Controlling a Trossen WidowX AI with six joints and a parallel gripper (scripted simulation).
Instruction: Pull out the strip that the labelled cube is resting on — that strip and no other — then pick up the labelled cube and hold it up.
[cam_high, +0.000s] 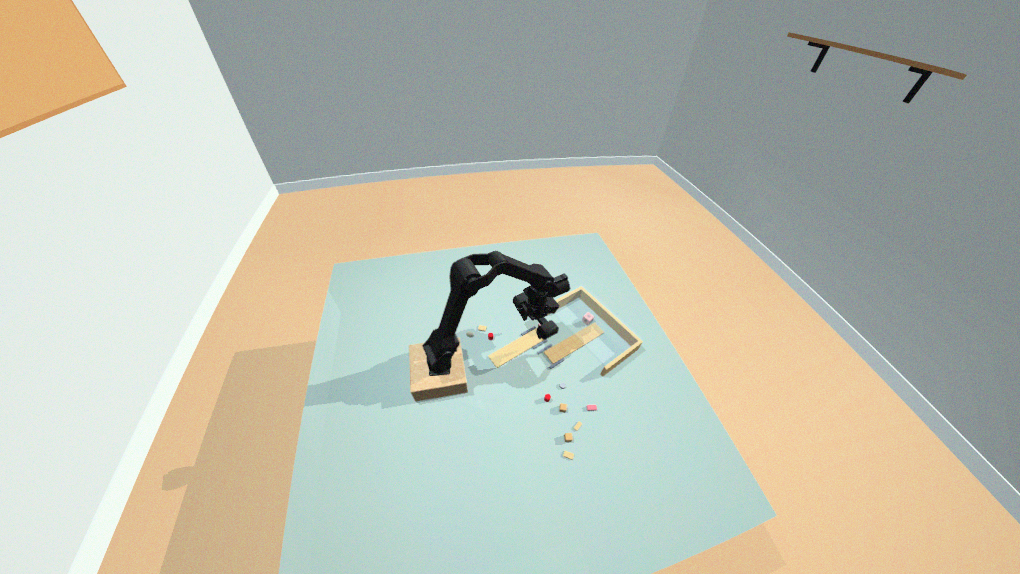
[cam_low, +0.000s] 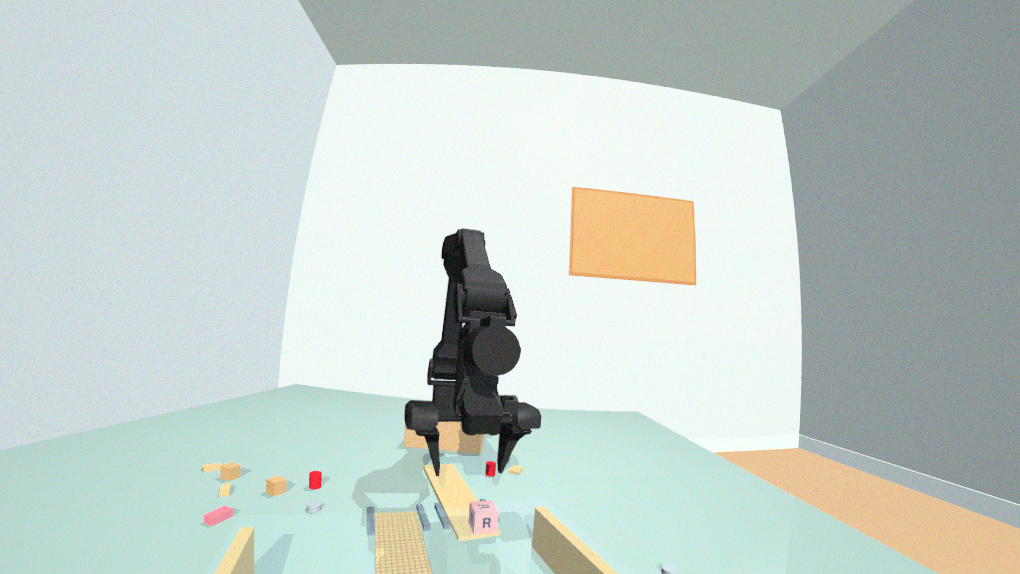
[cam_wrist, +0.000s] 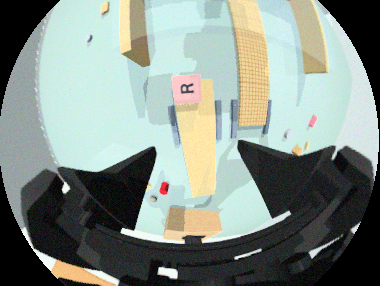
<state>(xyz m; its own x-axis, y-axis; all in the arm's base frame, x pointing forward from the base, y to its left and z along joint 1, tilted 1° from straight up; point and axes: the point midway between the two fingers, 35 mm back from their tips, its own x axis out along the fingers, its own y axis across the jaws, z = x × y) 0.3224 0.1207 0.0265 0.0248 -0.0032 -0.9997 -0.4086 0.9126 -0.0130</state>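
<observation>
With the fingers (cam_low: 470, 472) wide apart and empty, centre them over the lettered cube (cam_low: 483, 517) (cam_wrist: 186, 89) before descending, clear of the guide rails (cam_low: 442, 515) (cam_wrist: 218, 120).

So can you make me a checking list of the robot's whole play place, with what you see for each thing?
Surface: pale green mat, flat.
Job's things: the R cube sits on one end of the plain strip; a grid-patterned strip lies beside it.
Clutter: two red cylinders, a pink block and other small pieces; another pink cube, its label unreadable.
Grippers: one end effector, open, holding nothing.
Cables: nothing seen.
Surroundings: walls, an orange panel and a wall shelf.
</observation>
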